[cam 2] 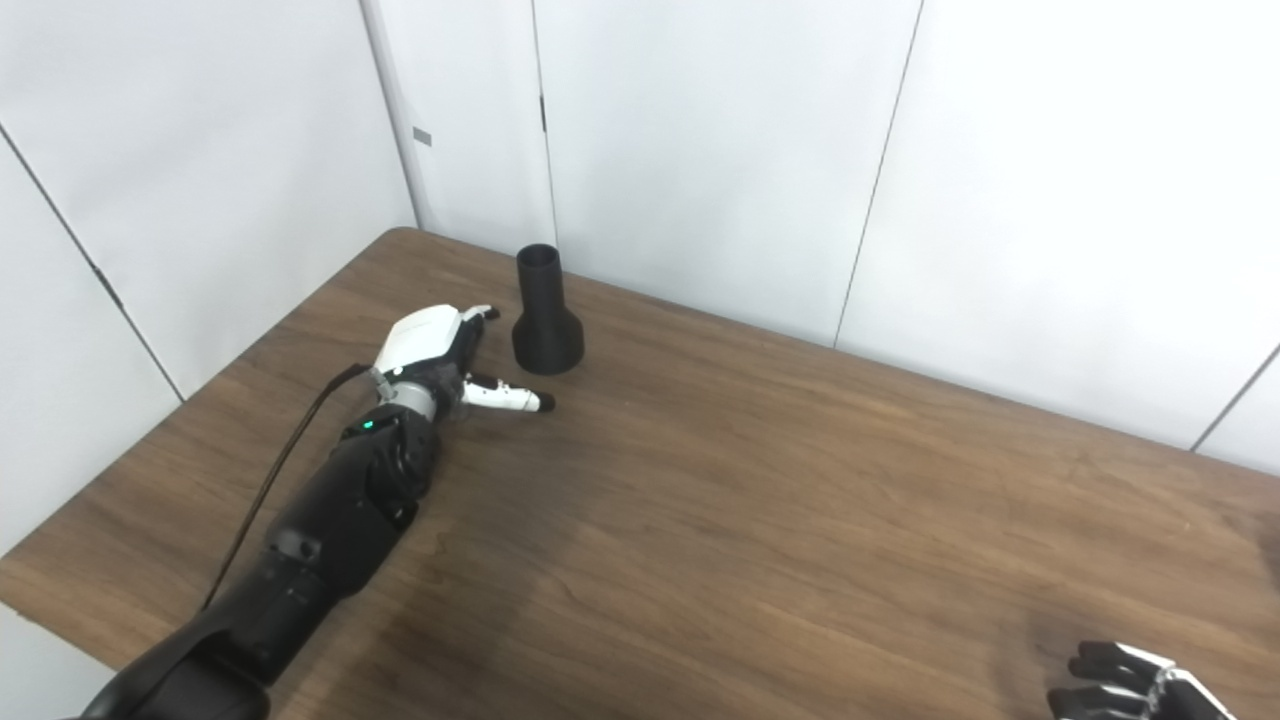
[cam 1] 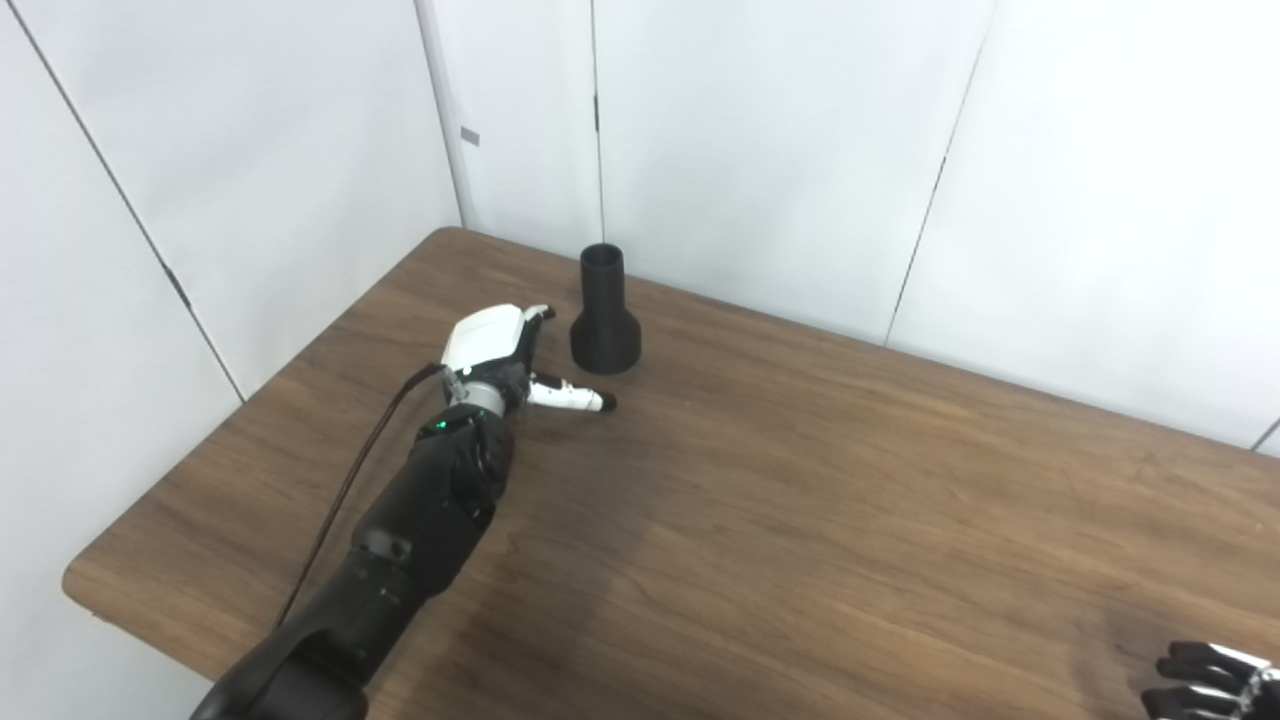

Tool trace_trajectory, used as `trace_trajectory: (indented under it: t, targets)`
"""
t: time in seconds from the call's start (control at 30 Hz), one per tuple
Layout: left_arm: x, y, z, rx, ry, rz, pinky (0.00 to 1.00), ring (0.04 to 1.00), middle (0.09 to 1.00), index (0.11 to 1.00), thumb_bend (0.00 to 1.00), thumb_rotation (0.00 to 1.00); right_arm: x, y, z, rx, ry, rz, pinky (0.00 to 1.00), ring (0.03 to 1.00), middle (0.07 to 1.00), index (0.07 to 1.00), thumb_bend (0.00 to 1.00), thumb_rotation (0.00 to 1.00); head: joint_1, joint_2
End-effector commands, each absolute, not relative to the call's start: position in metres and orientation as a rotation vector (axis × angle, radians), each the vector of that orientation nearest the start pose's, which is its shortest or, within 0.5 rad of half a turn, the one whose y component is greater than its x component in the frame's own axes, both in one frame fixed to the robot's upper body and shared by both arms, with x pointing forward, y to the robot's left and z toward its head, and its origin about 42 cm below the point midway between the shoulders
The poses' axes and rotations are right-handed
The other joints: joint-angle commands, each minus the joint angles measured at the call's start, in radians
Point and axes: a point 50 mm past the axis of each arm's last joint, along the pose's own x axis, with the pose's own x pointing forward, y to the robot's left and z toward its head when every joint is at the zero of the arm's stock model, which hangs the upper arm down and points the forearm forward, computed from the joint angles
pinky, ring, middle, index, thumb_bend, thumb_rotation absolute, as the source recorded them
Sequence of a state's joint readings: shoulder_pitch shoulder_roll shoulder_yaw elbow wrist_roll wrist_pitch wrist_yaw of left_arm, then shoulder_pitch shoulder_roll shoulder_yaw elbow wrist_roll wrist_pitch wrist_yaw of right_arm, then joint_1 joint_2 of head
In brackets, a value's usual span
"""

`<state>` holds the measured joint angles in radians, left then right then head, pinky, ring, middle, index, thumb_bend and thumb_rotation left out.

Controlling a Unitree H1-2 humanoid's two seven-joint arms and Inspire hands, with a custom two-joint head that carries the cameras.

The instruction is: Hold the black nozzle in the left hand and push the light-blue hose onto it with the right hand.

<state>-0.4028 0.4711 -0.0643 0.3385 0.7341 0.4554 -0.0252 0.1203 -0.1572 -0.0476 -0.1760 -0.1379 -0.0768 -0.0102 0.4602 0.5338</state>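
Note:
The black nozzle [cam 1: 604, 312] stands upright on its wide base near the table's far edge, narrow open end up. My left hand [cam 1: 500, 355] lies just left of it, open, thumb stretched toward the nozzle's base and a short gap between them. Only the dark fingertips of my right hand [cam 1: 1205, 680] show at the bottom right corner, holding nothing that I can see. No light-blue hose appears in either view.
The brown wooden table [cam 1: 800, 500] has its left corner and front-left edge close to my left arm. White wall panels [cam 1: 780, 150] stand right behind the nozzle.

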Motion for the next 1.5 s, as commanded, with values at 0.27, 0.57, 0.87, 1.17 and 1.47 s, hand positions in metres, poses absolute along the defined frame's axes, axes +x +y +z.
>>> trace_trajectory:
  t: [0.27, 0.57, 0.87, 1.17, 1.47]
  targets:
    - [0.405, 0.382, 0.16, 0.915, 0.386, 0.243, 1.0, 0.943, 0.919, 0.913, 1.0, 0.38, 0.239, -0.274, 0.134, -0.293, -0.158, -0.042, 0.46, 0.563, 0.606, 0.598, 0.25, 0.16, -0.017, 0.005]
    - [0.405, 0.365, 0.163, 0.91, 0.245, 0.166, 1.0, 0.916, 0.878, 0.866, 1.0, 0.35, 0.236, -0.272, 0.135, -0.307, -0.156, -0.043, 0.46, 0.557, 0.6, 0.6, 0.26, 0.19, -0.026, 0.012]
    - [0.412, 0.352, 0.161, 0.954, 0.24, 0.127, 1.0, 0.92, 0.887, 0.888, 1.0, 0.33, 0.234, -0.269, 0.135, -0.298, -0.16, -0.035, 0.46, 0.553, 0.596, 0.597, 0.26, 0.1, -0.042, 0.014]
    - [0.415, 0.345, 0.154, 1.009, 0.258, 0.121, 1.0, 0.907, 0.899, 0.897, 1.0, 0.31, 0.231, -0.267, 0.136, -0.305, -0.154, -0.026, 0.45, 0.55, 0.595, 0.597, 0.26, 0.13, -0.053, 0.014]
    - [0.42, 0.347, 0.147, 0.971, 0.286, 0.176, 1.0, 0.912, 0.902, 0.88, 1.0, 0.28, 0.227, -0.264, 0.137, -0.286, -0.147, -0.021, 0.47, 0.562, 0.602, 0.603, 0.27, 0.11, -0.065, 0.017]
